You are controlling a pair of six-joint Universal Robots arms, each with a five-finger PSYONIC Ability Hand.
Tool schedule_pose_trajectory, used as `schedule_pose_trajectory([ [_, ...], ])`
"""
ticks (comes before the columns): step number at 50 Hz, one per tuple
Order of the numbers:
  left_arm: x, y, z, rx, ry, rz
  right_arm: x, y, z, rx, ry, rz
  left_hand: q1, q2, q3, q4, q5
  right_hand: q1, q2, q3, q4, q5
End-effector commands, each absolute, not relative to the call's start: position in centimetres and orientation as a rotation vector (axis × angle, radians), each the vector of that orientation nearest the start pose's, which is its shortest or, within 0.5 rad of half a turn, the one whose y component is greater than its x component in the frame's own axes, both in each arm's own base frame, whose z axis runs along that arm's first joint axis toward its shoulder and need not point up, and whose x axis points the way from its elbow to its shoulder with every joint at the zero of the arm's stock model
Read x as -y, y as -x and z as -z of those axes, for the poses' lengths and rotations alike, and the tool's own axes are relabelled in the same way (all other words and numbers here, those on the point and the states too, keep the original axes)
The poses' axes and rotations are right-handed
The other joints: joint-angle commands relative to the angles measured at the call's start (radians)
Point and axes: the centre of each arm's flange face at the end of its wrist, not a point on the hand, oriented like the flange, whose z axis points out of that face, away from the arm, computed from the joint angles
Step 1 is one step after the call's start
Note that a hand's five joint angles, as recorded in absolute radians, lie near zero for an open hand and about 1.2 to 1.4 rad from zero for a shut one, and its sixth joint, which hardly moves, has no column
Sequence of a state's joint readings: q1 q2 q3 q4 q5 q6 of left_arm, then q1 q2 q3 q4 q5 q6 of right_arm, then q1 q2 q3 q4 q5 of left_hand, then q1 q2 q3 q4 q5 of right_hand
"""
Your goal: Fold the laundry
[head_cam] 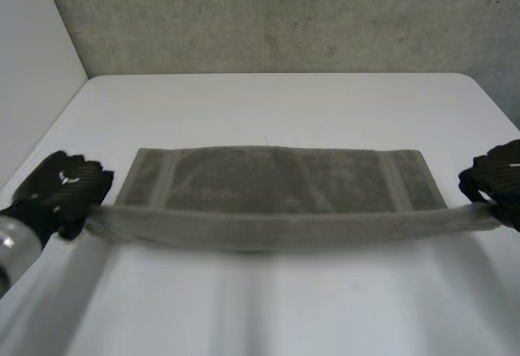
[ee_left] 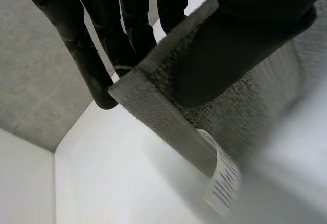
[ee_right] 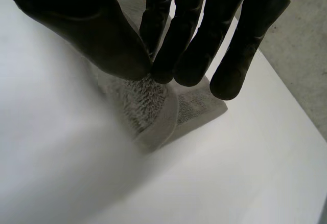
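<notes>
Towel (head_cam: 276, 181) has near corners pinched by left robot hand (head_cam: 61, 189) and right robot hand (head_cam: 496, 175).

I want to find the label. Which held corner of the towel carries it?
The corner pinched by the left hand: a white barcode label hangs from the towel there. The right hand pinches plain cloth.

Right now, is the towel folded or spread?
Spread, not yet folded: the towel lies flat on the table, near edge raised between left hand and right hand, each pinching a corner.
</notes>
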State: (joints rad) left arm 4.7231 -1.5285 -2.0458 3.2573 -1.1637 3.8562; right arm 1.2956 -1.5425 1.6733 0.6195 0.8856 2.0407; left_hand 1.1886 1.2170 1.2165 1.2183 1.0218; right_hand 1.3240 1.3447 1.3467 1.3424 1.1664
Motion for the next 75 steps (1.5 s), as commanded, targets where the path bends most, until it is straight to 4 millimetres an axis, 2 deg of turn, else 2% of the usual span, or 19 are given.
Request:
schedule_pose_trajectory([
  [1, 29.6, 19.9, -16.0, -2.128, -1.231, 1.788, 31.2, -15.9, -21.4, -2.367, 1.463, 1.539, 0.208, 0.179, 0.18, 0.178, 0.2, 0.072, 0.052, 0.05, 0.054, 0.055],
  [4, 32.7, 20.4, -14.9, -2.115, -1.159, 1.759, 32.3, -16.7, -20.7, -2.367, 1.474, 1.58, 0.208, 0.179, 0.18, 0.178, 0.2, 0.072, 0.052, 0.05, 0.054, 0.055],
  [8, 36.3, 21.3, -13.3, -2.103, -1.103, 1.766, 36.4, -17.5, -18.9, -2.359, 1.406, 1.733, 0.208, 0.179, 0.18, 0.178, 0.2, 0.072, 0.052, 0.05, 0.054, 0.055],
  [16, 40.3, 23.0, -12.1, -2.066, -1.056, 1.851, 40.9, -19.7, -17.7, -2.298, 1.279, 1.966, 0.208, 0.179, 0.18, 0.178, 0.2, 0.072, 0.052, 0.05, 0.054, 0.055],
  [35, 43.8, 24.0, -10.5, -2.001, -1.01, 1.9, 44.2, -22.6, -14.9, -2.263, 1.299, 2.044, 0.208, 0.179, 0.18, 0.178, 0.2, 0.072, 0.052, 0.05, 0.054, 0.055],
  [38, 43.8, 24.0, -10.3, -2.006, -1.012, 1.895, 44.1, -22.9, -14.5, -2.276, 1.306, 2.041, 0.208, 0.179, 0.18, 0.178, 0.2, 0.072, 0.052, 0.05, 0.054, 0.055],
  [39, 43.6, 24.0, -10.1, -2.013, -1.019, 1.889, 44.1, -22.9, -14.5, -2.276, 1.306, 2.041, -0.237, -0.265, -0.265, -0.266, -0.244, 0.072, 0.052, 0.05, 0.054, 0.055],
  [40, 43.4, 24.1, -10.0, -2.015, -1.027, 1.881, 44.0, -23.1, -14.3, -2.292, 1.308, 2.039, -0.927, -0.955, -0.955, -0.957, -0.935, -0.447, -0.468, -0.47, -0.465, -0.464],
  [41, 43.4, 24.1, -10.0, -2.015, -1.027, 1.881, 44.0, -23.1, -14.3, -2.292, 1.308, 2.039, -0.934, -0.962, -0.962, -0.964, -0.942, -0.452, -0.473, -0.475, -0.471, -0.469],
  [42, 43.2, 24.4, -9.9, -2.014, -1.04, 1.881, 44.0, -23.0, -14.2, -2.315, 1.307, 2.041, -0.998, -1.026, -1.026, -1.028, -1.006, -1.068, -1.089, -1.091, -1.087, -1.085],
  [50, 42.8, 25.1, -11.5, -1.995, -1.04, 1.912, 43.5, -23.5, -15.2, -2.372, 1.333, 2.089, -1.01, -1.039, -1.038, -1.04, -1.018, -1.149, -1.17, -1.172, -1.168, -1.166],
  [54, 41.6, 24.8, -15.5, -1.963, -1.009, 1.967, 42.4, -23.9, -19.2, -2.311, 1.295, 2.186, -1.01, -1.039, -1.038, -1.04, -1.018, -1.149, -1.17, -1.172, -1.168, -1.166],
  [56, 41.0, 24.6, -16.7, -1.968, -0.987, 1.992, 40.6, -23.6, -23.2, -2.261, 1.192, 2.25, -1.01, -1.039, -1.038, -1.04, -1.018, -1.149, -1.17, -1.172, -1.168, -1.166],
  [58, 40.3, 24.4, -18.1, -1.982, -0.953, 2.021, 40.6, -23.6, -23.2, -2.261, 1.191, 2.25, -1.01, -1.039, -1.038, -1.04, -1.018, -1.149, -1.17, -1.172, -1.168, -1.166],
  [62, 36.9, 22.9, -22.2, -2.114, -0.758, 2.158, 36.8, -22.4, -26.2, -2.249, 1.061, 2.198, -1.01, -1.039, -1.038, -1.04, -1.018, -1.149, -1.17, -1.172, -1.168, -1.166],
  [64, 36.1, 22.7, -22.7, -2.152, -0.718, 2.183, 36.8, -22.4, -26.2, -2.249, 1.061, 2.198, -1.01, -1.039, -1.038, -1.04, -1.018, -1.149, -1.17, -1.172, -1.168, -1.166],
  [66, 34.4, 21.8, -23.3, -2.234, -0.617, 2.215, 33.2, -22.0, -25.6, -2.28, 1.096, 2.053, -1.01, -1.039, -1.038, -1.04, -1.018, -1.149, -1.17, -1.172, -1.168, -1.166],
  [69, 33.0, 20.9, -23.5, -2.299, -0.534, 2.228, 31.6, -21.7, -24.2, -2.311, 1.123, 1.955, -1.01, -1.039, -1.038, -1.04, -1.018, -1.084, -1.105, -1.107, -1.103, -1.101],
  [75, 31.0, 20.4, -22.2, -2.398, -0.477, 2.189, 30.8, -20.0, -21.4, -2.422, 1.103, 1.813, -1.01, -1.039, -1.038, -1.04, -1.018, -1.033, -1.054, -1.056, -1.052, -1.05],
])
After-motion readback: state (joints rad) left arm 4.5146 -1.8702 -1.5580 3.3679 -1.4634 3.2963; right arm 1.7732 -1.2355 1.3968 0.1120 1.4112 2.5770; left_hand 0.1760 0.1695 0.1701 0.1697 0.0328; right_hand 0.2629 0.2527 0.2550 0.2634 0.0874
